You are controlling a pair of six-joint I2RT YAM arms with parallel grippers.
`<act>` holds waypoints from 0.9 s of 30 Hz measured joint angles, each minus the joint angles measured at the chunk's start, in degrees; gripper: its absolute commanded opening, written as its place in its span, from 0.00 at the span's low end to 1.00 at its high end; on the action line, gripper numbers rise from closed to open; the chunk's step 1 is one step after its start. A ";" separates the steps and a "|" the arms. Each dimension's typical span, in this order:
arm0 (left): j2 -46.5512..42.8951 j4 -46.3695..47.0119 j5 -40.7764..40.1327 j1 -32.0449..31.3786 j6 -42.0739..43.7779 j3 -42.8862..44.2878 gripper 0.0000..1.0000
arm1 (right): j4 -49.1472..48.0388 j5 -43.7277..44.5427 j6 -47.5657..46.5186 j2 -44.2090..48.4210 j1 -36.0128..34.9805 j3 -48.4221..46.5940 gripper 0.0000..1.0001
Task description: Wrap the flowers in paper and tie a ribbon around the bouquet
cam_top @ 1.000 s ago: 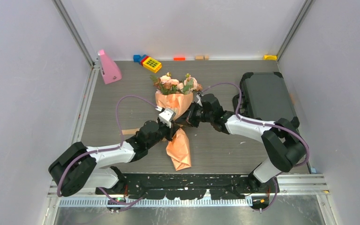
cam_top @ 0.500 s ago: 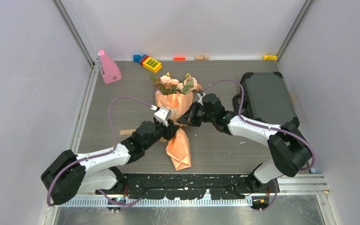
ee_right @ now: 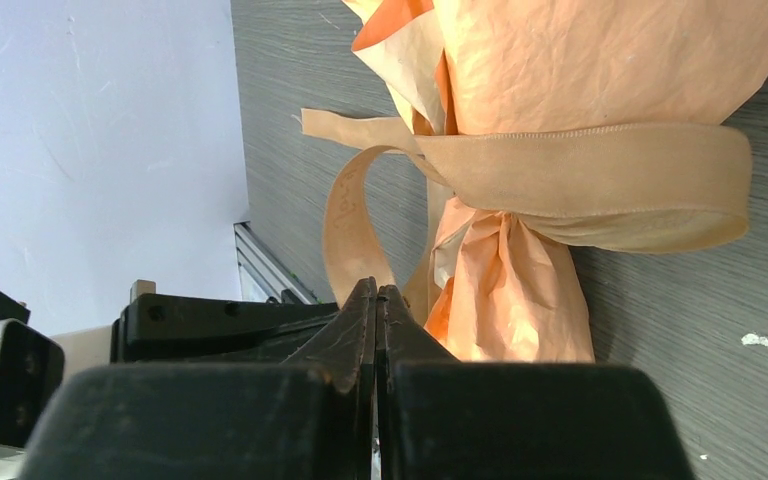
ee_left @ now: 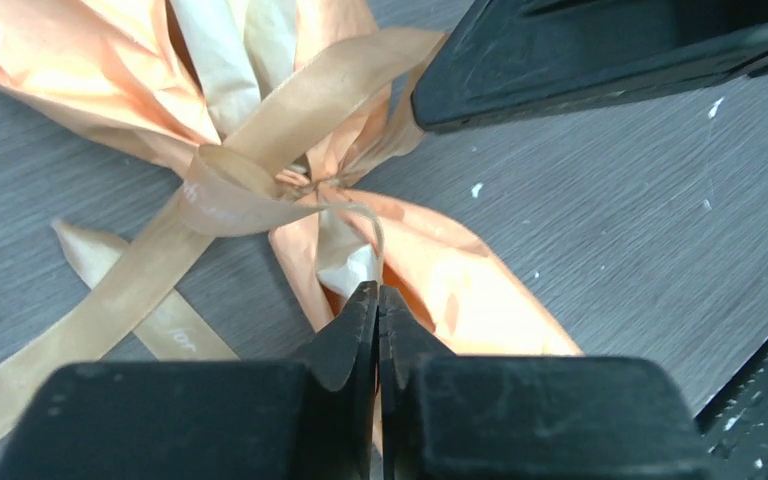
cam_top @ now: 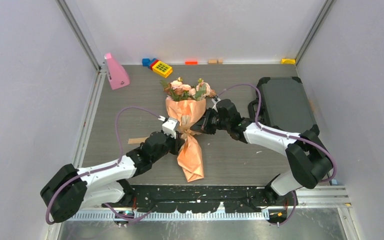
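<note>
Reaching left end effector [ee_left: 377, 290] tips: ribbon [ee_left: 260, 130] off bouquet [cam_top: 186, 112].

You get bright, even light with soft shadows. Your left fingers [ee_left: 210, 420] and right fingers [ee_right: 210, 420] at 6 o'clock look blurry.

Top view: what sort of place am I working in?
Probably a lab robot cell, not a flower shop: plain grey walls box in the table, toy blocks line its far edge, and a black case sits at the right.
</note>
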State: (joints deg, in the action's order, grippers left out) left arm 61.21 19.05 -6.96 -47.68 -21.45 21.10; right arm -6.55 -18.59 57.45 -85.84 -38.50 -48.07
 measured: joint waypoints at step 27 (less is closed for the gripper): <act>0.66 3.98 2.60 0.00 4.13 -0.02 0.00 | -3.87 -8.09 -2.71 -7.10 -2.25 -3.39 0.15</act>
State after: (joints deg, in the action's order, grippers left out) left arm 61.87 23.03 -4.36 -47.68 -17.32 21.08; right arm -10.41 -26.68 54.74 -92.95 -40.75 -51.46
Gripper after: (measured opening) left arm 0.009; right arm 0.354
